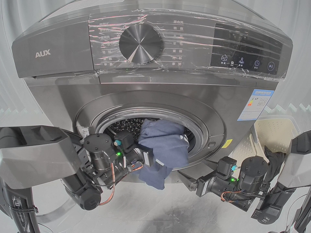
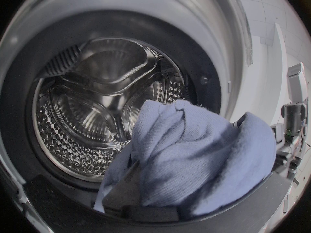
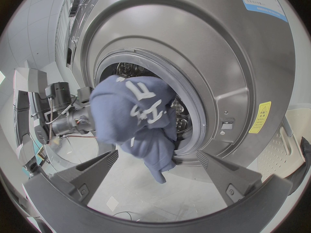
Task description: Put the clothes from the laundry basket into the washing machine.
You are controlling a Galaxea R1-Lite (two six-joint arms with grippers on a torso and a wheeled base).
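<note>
From my station I see a pale grey, glossy floor (image 1: 155,207) running under a grey metal front-loading washing machine (image 1: 64,94), with white tiled wall panels (image 3: 35,29) beside it. The machine's control panel carries a round brushed-metal dial (image 1: 141,43) under a sheet of clear wrinkled plastic film (image 1: 181,20). The round loading port is open, and I can look straight into the perforated stainless-steel drum (image 2: 97,114).

To the right of the machine, just beside its lower corner, stands a cream perforated plastic laundry basket (image 1: 275,133). A dark crumpled cloth (image 1: 275,160) hangs over its near edge.

The blue knitted garment with white lettering (image 1: 165,143) sits at the mouth of the drum. Its upper bulk is level with the port and partly inside the ring. A loose tail droops over the lower rim and hangs free in front of the machine, above the floor. The garment is bunched over the left gripper (image 1: 147,157), which is at the left side of the port and points into it. Cloth covers that gripper, which is clamped on the garment.

The right gripper (image 3: 157,159) is low in front of the machine, below and to the right of the port. Its two dark fingers (image 3: 97,169) are spread wide with nothing between them. The garment's hanging tail is near it but apart from it.
</note>
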